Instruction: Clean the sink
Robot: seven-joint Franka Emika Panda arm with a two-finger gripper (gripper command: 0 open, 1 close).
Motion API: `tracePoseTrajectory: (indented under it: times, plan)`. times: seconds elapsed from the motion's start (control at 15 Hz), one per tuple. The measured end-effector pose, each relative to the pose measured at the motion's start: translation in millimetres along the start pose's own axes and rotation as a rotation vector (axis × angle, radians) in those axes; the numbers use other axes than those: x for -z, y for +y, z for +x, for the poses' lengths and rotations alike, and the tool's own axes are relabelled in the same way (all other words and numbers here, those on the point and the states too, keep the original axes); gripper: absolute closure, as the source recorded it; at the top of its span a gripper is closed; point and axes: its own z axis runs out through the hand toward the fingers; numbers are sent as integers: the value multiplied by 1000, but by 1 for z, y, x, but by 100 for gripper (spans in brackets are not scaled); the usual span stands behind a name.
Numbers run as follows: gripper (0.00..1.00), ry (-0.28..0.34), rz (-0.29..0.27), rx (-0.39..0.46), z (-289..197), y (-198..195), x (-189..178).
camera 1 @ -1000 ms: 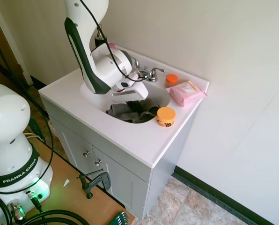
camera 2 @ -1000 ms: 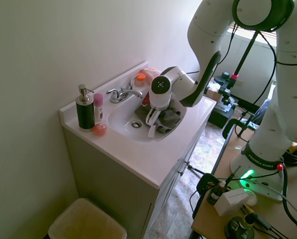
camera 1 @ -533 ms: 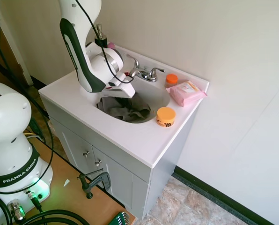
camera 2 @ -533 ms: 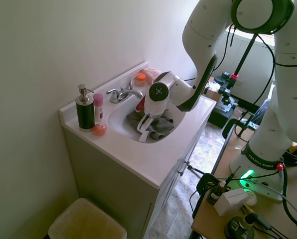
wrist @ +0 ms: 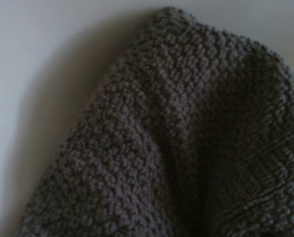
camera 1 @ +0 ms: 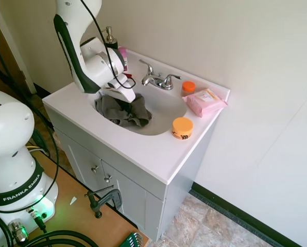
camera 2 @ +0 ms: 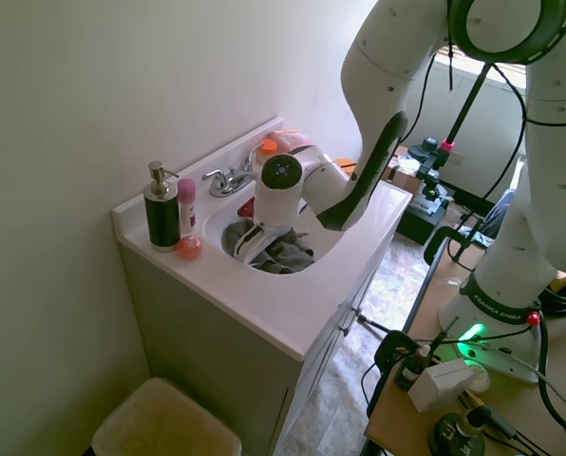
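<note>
While our gripper [camera 1: 123, 95] pins the cloth [camera 1: 123, 111], fingers hidden, we are clear of the soap bottle [camera 2: 160, 206] left of the sink [camera 1: 164, 105].

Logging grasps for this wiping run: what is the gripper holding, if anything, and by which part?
The gripper presses down into the grey cloth in the sink. Its fingers are hidden, so whether or where it grips the cloth cannot be told.

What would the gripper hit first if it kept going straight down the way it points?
Most likely the gray cloth bunched right under the gripper, then the sink wall beneath it. The wrist view shows cloth filling the line ahead.
</note>
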Motion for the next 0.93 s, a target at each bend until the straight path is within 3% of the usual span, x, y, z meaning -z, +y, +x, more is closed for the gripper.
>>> tracePoseTrajectory:
  times: [0.27, 0.67, 0.93]
  plan:
    - [100, -93, -11, -108, 7, -9, 4]
    - [100, -301, -14, -303, 40, -8, -5]
    - [100, -431, 10, -358, 46, -11, -2]
